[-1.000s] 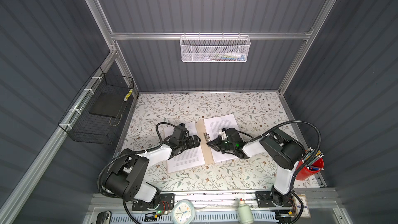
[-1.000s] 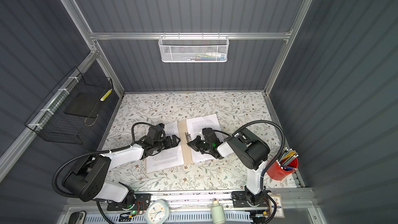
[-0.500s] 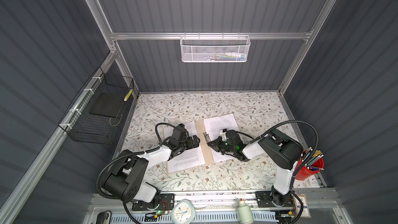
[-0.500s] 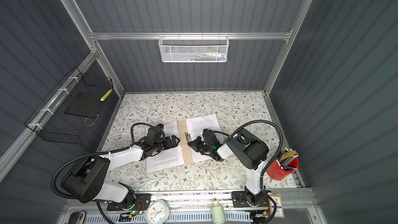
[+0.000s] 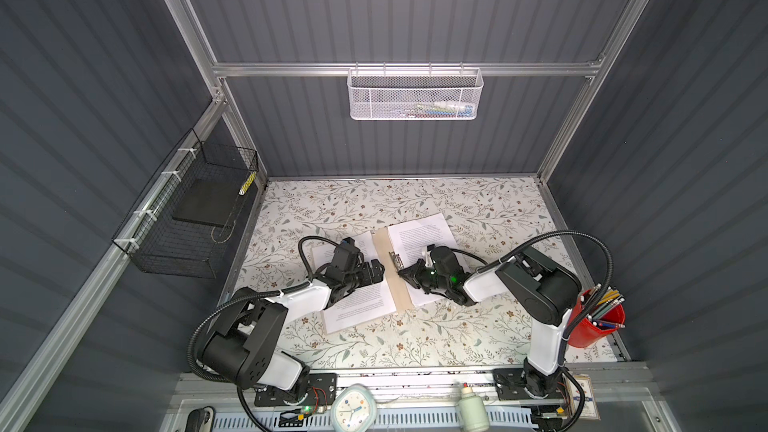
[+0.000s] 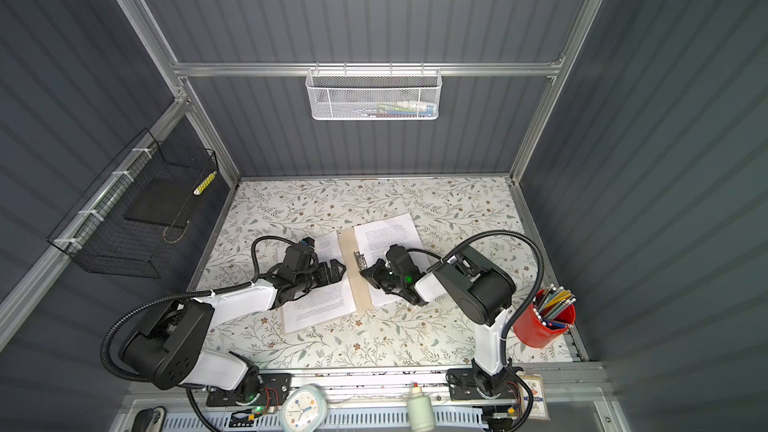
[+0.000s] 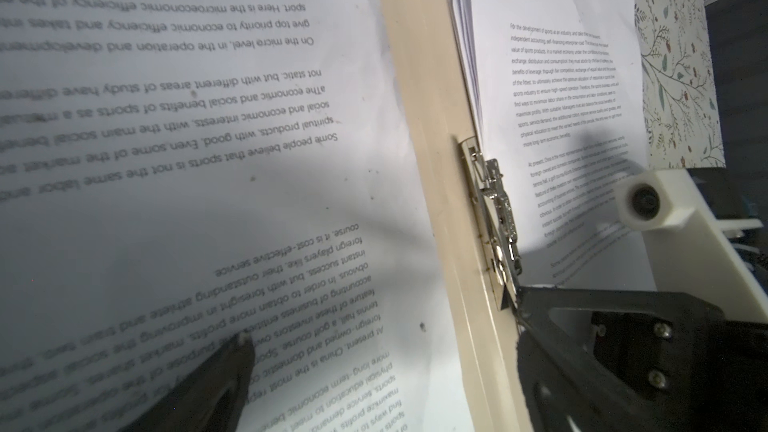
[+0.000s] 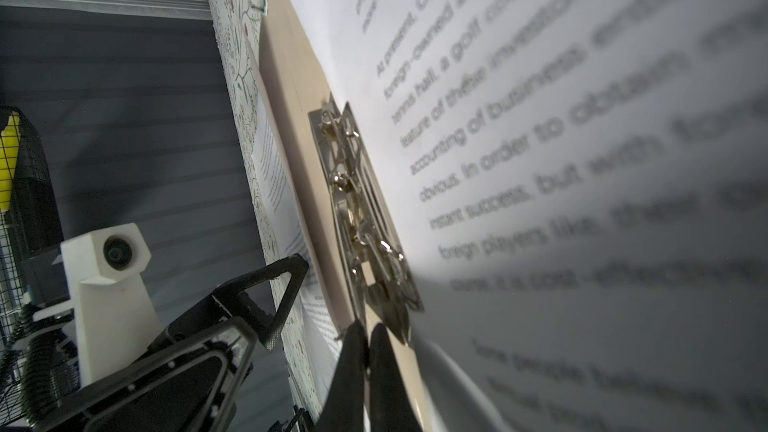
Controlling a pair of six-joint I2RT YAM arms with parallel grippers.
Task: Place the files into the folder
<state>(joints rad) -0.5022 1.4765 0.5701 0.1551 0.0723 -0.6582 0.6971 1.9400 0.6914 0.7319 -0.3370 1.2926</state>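
A: Near edge first. What is on the front rail?

B: White clock (image 5: 353, 408) and small pale bottle (image 5: 472, 409). Red cup of pencils (image 5: 598, 326) at the right front corner of the bench (image 5: 374, 347), beside the right arm's base.

A: And the folder?

B: Folder (image 5: 397, 295) lies open and flat at mid-bench. The tan card shows mainly as a strip down the spine. Metal clip (image 5: 395, 260) sits on that strip.

A: The files?

B: Files (image 5: 357, 305) lie on both flaps. One printed sheet covers the left flap. A stack (image 5: 419, 234) covers the right flap, and the left wrist view shows several sheet edges (image 7: 459, 35) beside the spine.

A: Left pincer?

B: Left pincer (image 5: 374, 271) is spread wide, low over the left sheet, just short of the spine. One finger (image 7: 232, 367) shows above the print. Cannot tell whether it touches the paper.

A: Right pincer?

B: Right pincer (image 5: 402, 274) reaches in from the right flap with its tips pressed together. Right wrist view puts the fingertips (image 8: 353, 342) at the clip's near end. Nothing shows between them. The two pincers face each other across the spine, close but apart.

A: Farther back?

B: Black wire basket (image 5: 187, 218) on the left wall holds a flat black pad (image 5: 205, 207) and a yellow item (image 5: 248, 182). White mesh basket (image 5: 415, 93) hangs from the back rail. Its contents are too small to name.
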